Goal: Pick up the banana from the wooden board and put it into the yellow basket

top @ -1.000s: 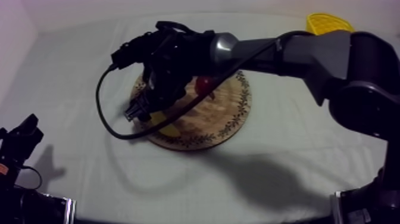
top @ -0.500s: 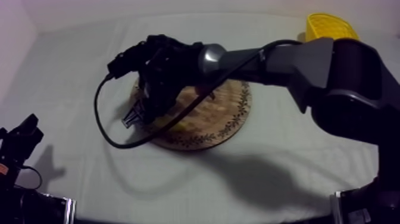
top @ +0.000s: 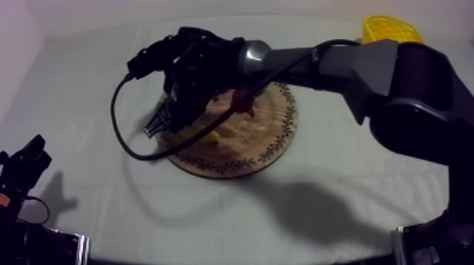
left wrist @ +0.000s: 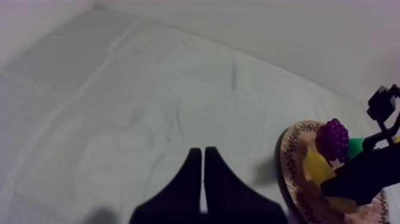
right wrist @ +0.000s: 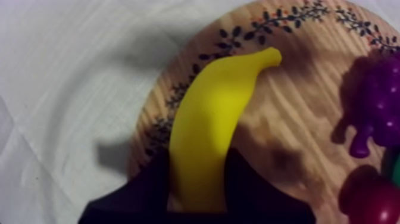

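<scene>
Grey-white cloth [top: 84, 77]: it covers the whole table and has soft folds in it.
Round wooden board with a leafy pattern on its rim [top: 264, 144]: it lies flat near the middle of the table.
Long yellow toy banana [right wrist: 208, 131]: it is at the edge of the wooden board, on the side nearer the left arm. One end sits between the fingers of the black two-fingered right gripper [right wrist: 199, 179], just over the patterned rim. The other end points in over the bare wood. I cannot tell if the banana rests on the board or hangs a little above it.
Right gripper: it is closed round the banana, with one black finger pressed on each side. Its arm comes in from the upper right and reaches across the board.
Black two-fingered left gripper [left wrist: 203, 154]: its fingers lie flat together in a thin wedge and hold nothing. It sits low at the left side of the table, over bare cloth, well apart from the board.
Purple bunch of toy grapes [right wrist: 372, 101]: it is on the board, near the banana but apart from it.
Small red fruit [right wrist: 369, 199]: it is on the board, just beside the grapes.
Bright yellow basket [top: 389, 28]: it stands at the far right corner of the table, well apart from the board and the banana.
Dark shadow [top: 310, 204]: the right arm's shadow falls on the cloth in front of the board.
</scene>
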You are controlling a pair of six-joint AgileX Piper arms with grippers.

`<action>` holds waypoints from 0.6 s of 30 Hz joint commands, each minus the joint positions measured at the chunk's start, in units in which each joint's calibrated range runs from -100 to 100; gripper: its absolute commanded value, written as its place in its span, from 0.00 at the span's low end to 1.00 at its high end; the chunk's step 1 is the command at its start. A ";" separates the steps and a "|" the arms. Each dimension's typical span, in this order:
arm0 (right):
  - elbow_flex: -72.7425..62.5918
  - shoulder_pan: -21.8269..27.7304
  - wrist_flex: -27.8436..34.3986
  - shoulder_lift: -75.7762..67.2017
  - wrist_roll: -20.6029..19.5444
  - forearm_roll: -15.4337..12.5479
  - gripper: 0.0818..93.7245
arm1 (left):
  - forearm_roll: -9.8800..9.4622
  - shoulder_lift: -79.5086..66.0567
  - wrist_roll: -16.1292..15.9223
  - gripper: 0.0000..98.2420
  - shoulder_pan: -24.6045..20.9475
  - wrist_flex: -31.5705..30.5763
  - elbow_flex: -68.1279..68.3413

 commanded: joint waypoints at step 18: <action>-7.08 14.92 15.13 -14.41 2.83 -2.47 0.23 | -0.01 -0.03 0.02 0.00 0.02 0.01 0.03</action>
